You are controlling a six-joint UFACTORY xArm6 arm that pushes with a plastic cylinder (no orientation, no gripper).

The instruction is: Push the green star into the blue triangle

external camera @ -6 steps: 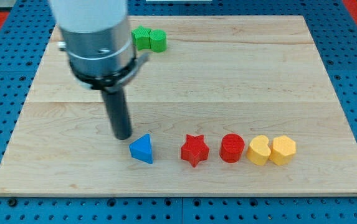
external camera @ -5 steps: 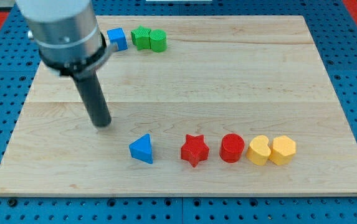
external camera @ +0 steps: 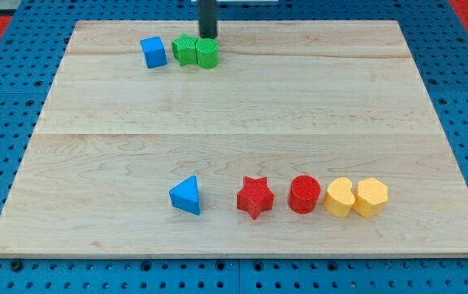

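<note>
A pale wooden board (external camera: 234, 114), made of glued planks with fine grain lines and visible seams, is laid on a blue pegboard surface (external camera: 5, 122) dotted with regular holes. My tip (external camera: 207, 37), the lower end of a straight dark rod, is seen at the view's top, just above a green cylinder-like block (external camera: 207, 54) and close to touching its far edge; no claw is fitted to the rod, so nothing can be said to be open, closed or gripping. The green star (external camera: 185, 49) is found immediately to the view's left of that green block, the two pressed side by side, with ribbed, layered surfaces suggesting printed plastic. A blue cube (external camera: 153, 51) is set just to the left of the green star, a narrow gap being visible between them. The blue triangle (external camera: 186, 196) is placed well apart from this group, near the view's bottom, a wedge-shaped piece with a slanted face. To its right, a row is formed by a red star (external camera: 255, 197), a red cylinder (external camera: 304, 194), a yellow heart-like block (external camera: 339, 197) and a yellow hexagonal block (external camera: 371, 197); the two yellow pieces are touching, and the red cylinder is just beside the yellow heart. The wide middle of the board lies between the green star and the blue triangle.
</note>
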